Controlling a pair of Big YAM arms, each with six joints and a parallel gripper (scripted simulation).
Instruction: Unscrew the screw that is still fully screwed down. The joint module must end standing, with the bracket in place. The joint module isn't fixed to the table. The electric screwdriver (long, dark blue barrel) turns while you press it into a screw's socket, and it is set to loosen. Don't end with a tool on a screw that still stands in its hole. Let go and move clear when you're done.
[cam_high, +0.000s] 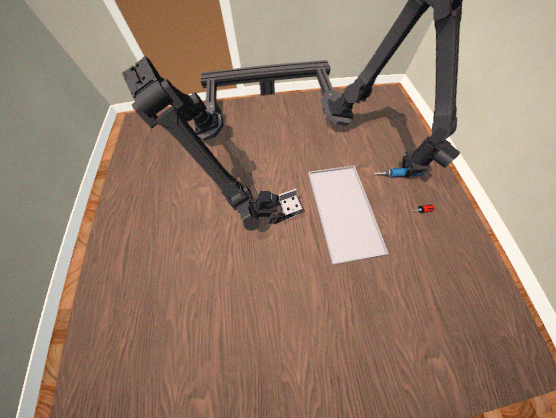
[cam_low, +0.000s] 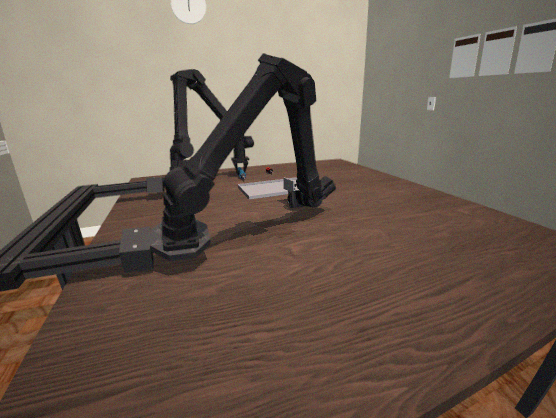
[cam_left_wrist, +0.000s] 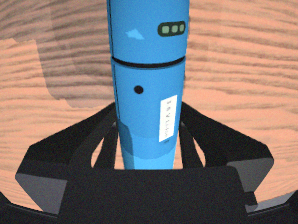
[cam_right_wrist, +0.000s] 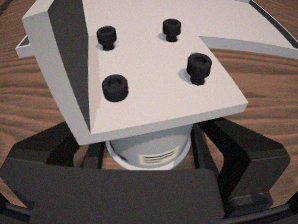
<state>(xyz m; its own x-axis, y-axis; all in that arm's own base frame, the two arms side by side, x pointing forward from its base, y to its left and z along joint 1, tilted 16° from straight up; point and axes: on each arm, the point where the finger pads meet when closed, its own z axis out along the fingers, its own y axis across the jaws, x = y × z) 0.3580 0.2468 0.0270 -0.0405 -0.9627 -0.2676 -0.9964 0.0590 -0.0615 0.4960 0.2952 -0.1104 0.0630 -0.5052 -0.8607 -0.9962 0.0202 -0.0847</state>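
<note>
The joint module (cam_right_wrist: 150, 152) stands on the table with its white bracket (cam_right_wrist: 160, 95) on top. Four black screws show in the right wrist view; the near-right one (cam_right_wrist: 199, 65) stands raised and the near-left one (cam_right_wrist: 115, 86) sits lowest. My right gripper (cam_high: 281, 212) (cam_right_wrist: 148, 110) is shut on the module's round body below the bracket. The electric screwdriver (cam_high: 398, 173) (cam_low: 242, 175) (cam_left_wrist: 147, 75) lies on the table at the far right, bit pointing toward the tray. My left gripper (cam_high: 411, 172) (cam_left_wrist: 148, 109) is shut on its blue barrel near the rear end.
A flat white tray (cam_high: 345, 250) (cam_low: 260, 192) lies between the module and the electric screwdriver. A small red-handled screwdriver (cam_high: 426, 208) (cam_low: 269, 170) lies in front of the electric one. A dark frame (cam_high: 265, 72) stands at the back edge.
</note>
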